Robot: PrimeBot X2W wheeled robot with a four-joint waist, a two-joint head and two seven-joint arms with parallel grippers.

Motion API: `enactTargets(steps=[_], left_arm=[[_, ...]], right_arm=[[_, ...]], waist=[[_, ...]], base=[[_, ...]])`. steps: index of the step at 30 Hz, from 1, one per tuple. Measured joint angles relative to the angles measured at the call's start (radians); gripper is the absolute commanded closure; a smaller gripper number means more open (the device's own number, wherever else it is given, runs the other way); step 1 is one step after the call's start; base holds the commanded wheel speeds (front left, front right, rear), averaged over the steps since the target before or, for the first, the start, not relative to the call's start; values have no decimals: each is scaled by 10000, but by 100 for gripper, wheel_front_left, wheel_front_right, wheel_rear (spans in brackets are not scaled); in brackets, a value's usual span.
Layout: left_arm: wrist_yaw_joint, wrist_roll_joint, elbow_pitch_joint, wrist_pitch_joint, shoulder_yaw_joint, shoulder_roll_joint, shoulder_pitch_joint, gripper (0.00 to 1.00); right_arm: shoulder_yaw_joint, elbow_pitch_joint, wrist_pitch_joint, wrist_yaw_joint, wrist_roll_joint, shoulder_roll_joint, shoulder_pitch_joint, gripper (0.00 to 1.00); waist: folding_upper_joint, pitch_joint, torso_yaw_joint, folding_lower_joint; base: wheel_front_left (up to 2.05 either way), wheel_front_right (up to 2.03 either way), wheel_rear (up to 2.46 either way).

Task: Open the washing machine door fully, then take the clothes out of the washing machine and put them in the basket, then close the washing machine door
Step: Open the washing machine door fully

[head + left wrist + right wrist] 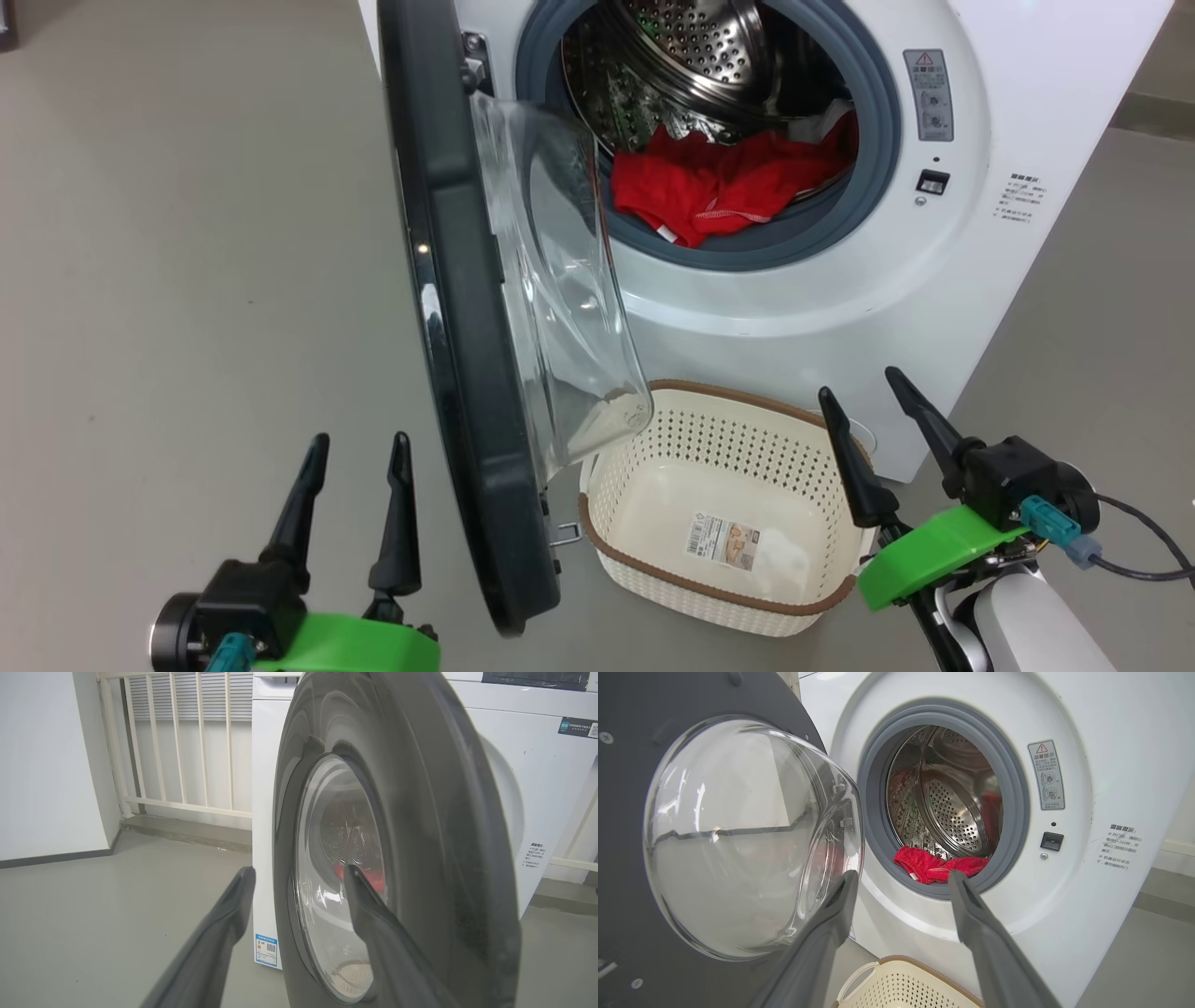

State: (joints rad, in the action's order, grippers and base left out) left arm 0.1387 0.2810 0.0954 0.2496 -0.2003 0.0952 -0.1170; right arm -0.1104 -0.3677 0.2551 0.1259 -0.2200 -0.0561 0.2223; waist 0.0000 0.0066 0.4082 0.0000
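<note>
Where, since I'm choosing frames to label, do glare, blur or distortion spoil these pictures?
Head view: sharp, evenly lit, small glints on the washing machine door. Left wrist view: door rim soft and smeared, left end effector blurred. Right wrist view: reflections streak the door's glass, wide-angle bends the washing machine; clothes are crisp.

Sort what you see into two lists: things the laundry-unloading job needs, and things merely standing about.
Belongs to the job:
washing machine door
red clothes
washing machine
basket

Just standing about:
white railing
grey floor
white wall
</note>
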Motion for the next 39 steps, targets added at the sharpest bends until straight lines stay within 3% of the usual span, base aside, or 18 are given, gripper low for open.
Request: enactTargets(steps=[23, 24, 25, 30, 39], left_arm=[[-157, -163, 12, 0, 92, -117, 169, 0], [-161, -169, 15, 0, 94, -117, 169, 62], [-159, -188, 8, 0, 100, -121, 168, 98], [-178, -263, -681, 0, 282, -169, 133, 100], [-880, -600, -2709, 77, 320, -362, -967, 100]], right_arm=[[-104, 142, 0, 0, 21, 15, -304, 0], [-104, 140, 0, 0, 21, 15, -304, 0], [-104, 140, 0, 0, 21, 15, -304, 0], [-121, 117, 0, 0, 17, 15, -302, 0], [-268, -17, 0, 0, 17, 17, -294, 0]], waist=[[0, 8, -36, 0], [0, 9, -35, 0], [0, 11, -34, 0], [0, 23, -16, 0], [0, 39, -29, 0]], base=[[0, 0, 0], [0, 0, 0], [0, 0, 0], [0, 0, 0], [0, 0, 0]])
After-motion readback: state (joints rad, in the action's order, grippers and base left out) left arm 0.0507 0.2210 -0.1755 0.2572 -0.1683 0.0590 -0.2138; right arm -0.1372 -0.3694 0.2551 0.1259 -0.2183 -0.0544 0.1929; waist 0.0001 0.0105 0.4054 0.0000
